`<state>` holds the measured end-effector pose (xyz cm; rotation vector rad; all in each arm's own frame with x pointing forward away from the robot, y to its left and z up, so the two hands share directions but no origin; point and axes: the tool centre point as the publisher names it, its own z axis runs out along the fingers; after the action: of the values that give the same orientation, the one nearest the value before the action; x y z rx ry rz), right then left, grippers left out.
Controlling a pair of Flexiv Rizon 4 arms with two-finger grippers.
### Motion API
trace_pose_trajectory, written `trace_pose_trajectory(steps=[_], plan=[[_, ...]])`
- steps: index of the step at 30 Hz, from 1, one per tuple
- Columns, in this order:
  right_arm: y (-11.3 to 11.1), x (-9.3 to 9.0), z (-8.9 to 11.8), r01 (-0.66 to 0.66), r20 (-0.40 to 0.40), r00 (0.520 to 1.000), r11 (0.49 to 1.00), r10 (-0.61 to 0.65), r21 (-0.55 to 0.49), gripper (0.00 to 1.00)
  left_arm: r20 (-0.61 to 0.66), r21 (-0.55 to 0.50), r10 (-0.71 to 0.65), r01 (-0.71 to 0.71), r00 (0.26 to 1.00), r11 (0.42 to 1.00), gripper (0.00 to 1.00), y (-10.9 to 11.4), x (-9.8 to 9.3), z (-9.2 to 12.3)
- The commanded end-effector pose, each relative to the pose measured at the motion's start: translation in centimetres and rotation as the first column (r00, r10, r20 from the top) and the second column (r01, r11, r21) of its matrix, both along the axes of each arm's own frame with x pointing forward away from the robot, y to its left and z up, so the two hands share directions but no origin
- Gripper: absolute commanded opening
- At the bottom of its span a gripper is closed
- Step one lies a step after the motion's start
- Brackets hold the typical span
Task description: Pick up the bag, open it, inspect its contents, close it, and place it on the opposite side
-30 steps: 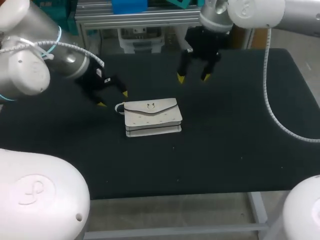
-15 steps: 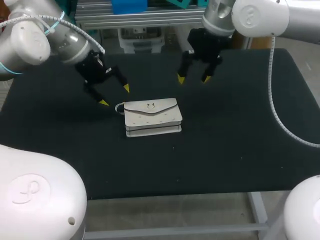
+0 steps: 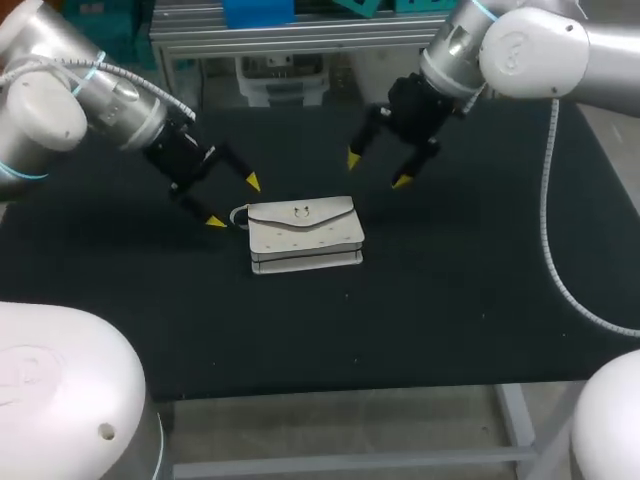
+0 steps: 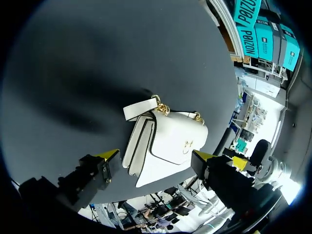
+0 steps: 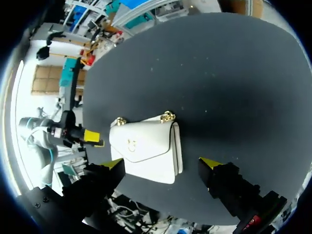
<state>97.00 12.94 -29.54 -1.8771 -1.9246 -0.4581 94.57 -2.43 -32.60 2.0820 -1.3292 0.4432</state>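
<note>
Table (image 3: pixel 480 300): a dark, flat top that carried the bag near its middle, with both arms reaching in over its far half.
Left arm (image 3: pixel 90 95): it came in from the left side and angled down toward the bag's left end.
Right arm (image 3: pixel 530 50): it came in from the far right corner and bent down toward the far side of the bag.
Bag (image 3: pixel 303 235): a small white bag that lay flat on the table with its front upward and its flap closed; nothing held it.
Left claw (image 3: pixel 234 202): its fingers were spread wide and held nothing. It hung just beside the bag's left end, with one yellow tip near the strap. No contact could be seen. In the left wrist view the bag lay ahead of the open fingers, with its strap end farthest from the claw.
Right claw (image 3: pixel 377 170): its fingers were spread wide and held nothing. It hung beyond the bag's far right corner, apart from it. In the right wrist view the bag lay ahead of the fingers and untouched.
Strap (image 3: pixel 238 215): a short white loop that stuck out from the bag's left end, joined to it by gold links (image 4: pixel 161 105).
Clasp (image 3: pixel 299 211): a small gold fitting in the middle of the flap.
</note>
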Motion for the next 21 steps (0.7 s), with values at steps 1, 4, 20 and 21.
trace_pose_trajectory(steps=[1,4,20,21], plan=[[0.3,0.2,-1.2,0.047,-0.046,0.998,0.998,-0.045,0.048,1.00,0.037,-0.063,0.015,-0.012,0.999,0.998,1.00,-0.4,-0.5,-0.6],[0.9,0.2,-2.0,0.066,-0.102,0.993,0.995,-0.058,0.079,1.00,0.052,-0.068,-0.001,0.005,0.999,0.998,1.00,-0.9,-0.6,-0.6],[3.3,0.3,-6.0,0.096,-0.158,0.985,0.978,-0.067,0.183,0.86,0.083,-0.097,-0.039,0.047,0.996,0.994,0.81,-2.0,-0.2,-1.3],[3.4,0.3,-6.4,0.102,-0.166,0.984,0.976,-0.070,0.194,0.83,0.080,-0.097,-0.041,0.049,0.996,0.994,0.81,-2.0,-0.2,-1.4]])
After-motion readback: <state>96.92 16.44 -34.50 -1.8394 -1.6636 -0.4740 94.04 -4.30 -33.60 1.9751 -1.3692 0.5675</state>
